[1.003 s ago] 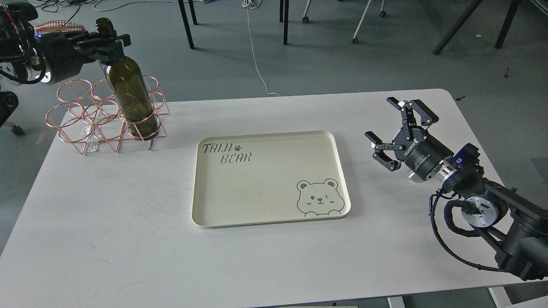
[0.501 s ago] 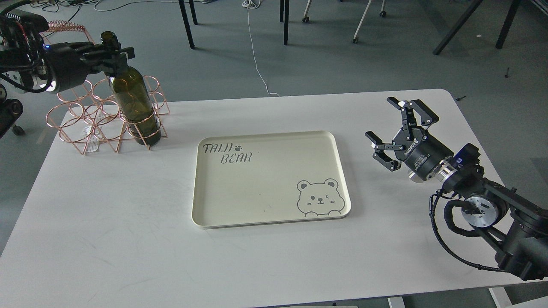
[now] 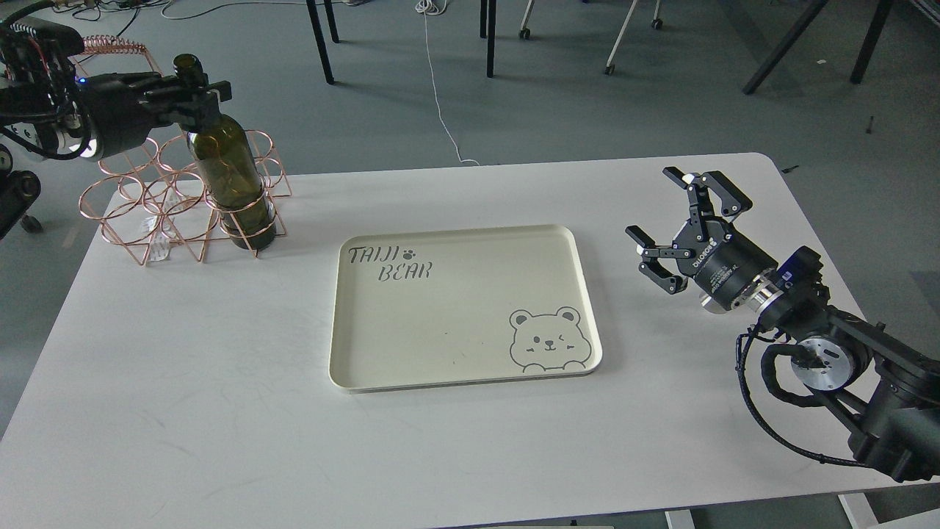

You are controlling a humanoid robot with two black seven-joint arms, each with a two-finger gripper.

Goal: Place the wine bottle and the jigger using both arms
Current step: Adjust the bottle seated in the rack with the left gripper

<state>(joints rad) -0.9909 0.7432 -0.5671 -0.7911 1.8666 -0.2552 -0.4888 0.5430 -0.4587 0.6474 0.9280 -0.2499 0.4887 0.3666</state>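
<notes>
The dark olive-green wine bottle (image 3: 229,176) stands upright in the front right ring of a copper wire rack (image 3: 158,198) at the table's far left. My left gripper (image 3: 192,94) is open around the bottle's neck, just below its mouth. My right gripper (image 3: 683,220) is open and empty above the table at the right, well clear of the tray. The jigger is not in view.
A cream tray (image 3: 463,367) printed with "TAIJI BEAR" and a bear face lies in the middle of the white table (image 3: 183,411). Chair and table legs stand on the grey floor beyond the far edge.
The bottle has sunk lower into the rack ring with my left gripper still around its neck, then stayed still. The right arm has not moved.
</notes>
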